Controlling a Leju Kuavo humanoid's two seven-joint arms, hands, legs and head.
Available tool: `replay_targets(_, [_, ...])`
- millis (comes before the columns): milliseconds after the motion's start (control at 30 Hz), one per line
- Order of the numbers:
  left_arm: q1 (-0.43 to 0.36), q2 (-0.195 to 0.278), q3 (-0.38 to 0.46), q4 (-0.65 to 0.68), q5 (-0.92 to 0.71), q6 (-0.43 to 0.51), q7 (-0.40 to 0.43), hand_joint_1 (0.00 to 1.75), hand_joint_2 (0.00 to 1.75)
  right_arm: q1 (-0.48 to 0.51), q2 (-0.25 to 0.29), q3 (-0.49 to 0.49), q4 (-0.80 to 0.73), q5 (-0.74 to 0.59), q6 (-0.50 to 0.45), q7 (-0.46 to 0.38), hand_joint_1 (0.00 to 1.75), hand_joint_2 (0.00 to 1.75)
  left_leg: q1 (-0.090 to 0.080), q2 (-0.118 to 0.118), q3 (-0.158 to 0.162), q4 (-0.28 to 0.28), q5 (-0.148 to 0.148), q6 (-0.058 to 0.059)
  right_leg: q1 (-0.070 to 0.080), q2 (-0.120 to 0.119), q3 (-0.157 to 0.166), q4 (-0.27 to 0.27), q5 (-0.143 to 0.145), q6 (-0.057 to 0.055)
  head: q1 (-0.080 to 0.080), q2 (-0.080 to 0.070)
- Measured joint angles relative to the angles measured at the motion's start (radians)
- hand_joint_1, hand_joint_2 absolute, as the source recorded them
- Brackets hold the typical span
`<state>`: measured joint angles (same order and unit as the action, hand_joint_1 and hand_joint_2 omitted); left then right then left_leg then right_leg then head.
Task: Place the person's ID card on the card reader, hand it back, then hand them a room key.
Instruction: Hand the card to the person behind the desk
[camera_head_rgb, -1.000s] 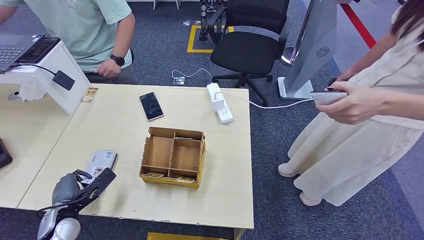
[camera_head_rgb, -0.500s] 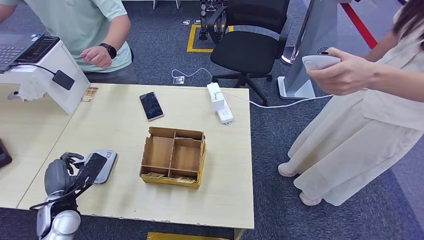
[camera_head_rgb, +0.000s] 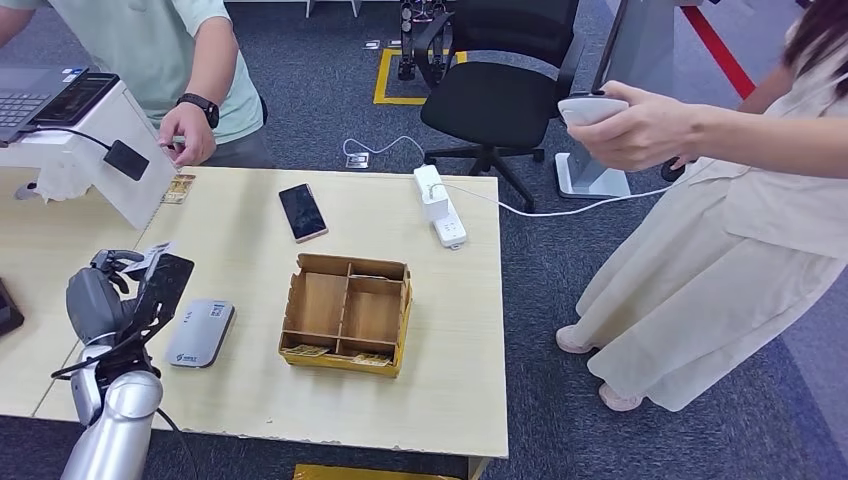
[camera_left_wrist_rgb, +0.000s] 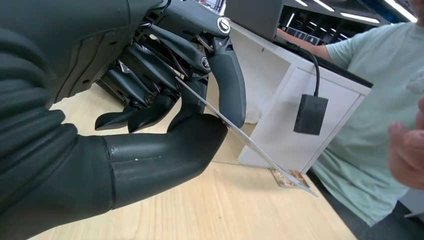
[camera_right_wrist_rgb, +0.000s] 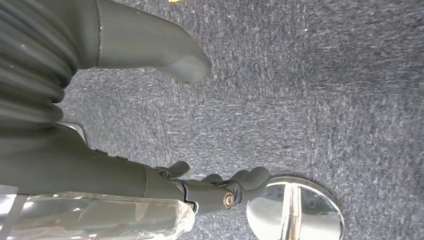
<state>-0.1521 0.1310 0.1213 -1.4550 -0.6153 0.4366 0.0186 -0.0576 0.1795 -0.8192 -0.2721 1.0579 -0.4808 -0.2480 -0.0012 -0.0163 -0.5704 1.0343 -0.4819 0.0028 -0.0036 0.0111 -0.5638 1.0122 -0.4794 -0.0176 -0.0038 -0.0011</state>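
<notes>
Handback step: we take the ID card (camera_left_wrist_rgb: 235, 134) as already read and on its way to the person.

Left hand (camera_head_rgb: 120, 295) pinches the card between thumb and fingers, lifted above the table (camera_head_rgb: 250, 390), beyond the card reader (camera_head_rgb: 200, 333). Right hand (camera_right_wrist_rgb: 220, 190) hangs over carpet, fingers loosely curled, holding nothing. Next we reach toward the person's hand (camera_head_rgb: 187, 133) and release once they grip it.
</notes>
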Motion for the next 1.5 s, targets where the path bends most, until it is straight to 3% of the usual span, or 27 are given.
replay_targets(433, [-0.140,-0.002,-0.002,0.132,0.004,0.061,0.013,1.75,1.75,-0.010,0.004,0.004,0.007,0.018,-0.001,0.015,0.00,1.75,0.000,0.000,0.000,0.000,0.000,0.000,0.000,0.000,0.000,0.000,0.000,0.000,0.000,0.000])
replay_targets(667, [-0.164,-0.002,-0.006,0.162,0.004,0.071,0.013,1.75,1.75,-0.010,0.005,0.006,0.010,0.019,-0.001,0.015,0.00,1.75,0.000,0.000,0.000,0.000,0.000,0.000,0.000,0.000,0.000,0.000,0.000,0.000,0.000,0.000])
replay_targets(1033, [-0.219,-0.013,-0.015,0.190,0.018,0.164,-0.024,1.75,1.75,-0.010,0.008,0.016,0.015,0.020,-0.007,0.018,0.00,1.75,0.000,0.000,0.000,0.000,0.000,0.000,0.000,0.000,-0.001,0.000,0.000,0.000,0.000,0.000])
replay_targets(1367, [-0.239,-0.026,-0.029,0.190,0.089,0.152,-0.046,1.75,1.75,-0.008,0.040,0.016,0.023,0.004,-0.058,0.017,0.00,1.75,0.000,0.000,0.000,0.000,0.000,0.000,0.000,0.001,-0.001,0.000,0.000,0.000,0.000,0.000])
replay_targets(1467, [-0.240,-0.027,-0.031,0.190,0.091,0.149,-0.046,1.63,1.75,-0.008,0.042,0.016,0.023,0.002,-0.058,0.017,0.00,1.75,0.000,0.001,0.000,0.000,0.000,0.000,0.000,0.001,-0.001,0.000,0.000,0.000,0.000,0.000])
replay_targets(1500, [-0.240,-0.028,-0.032,0.190,0.091,0.145,-0.046,1.25,1.75,-0.007,0.042,0.016,0.023,0.001,-0.058,0.017,0.00,1.75,0.000,0.001,0.000,0.000,0.000,0.000,0.000,0.001,-0.001,0.000,0.000,0.000,0.000,0.000])
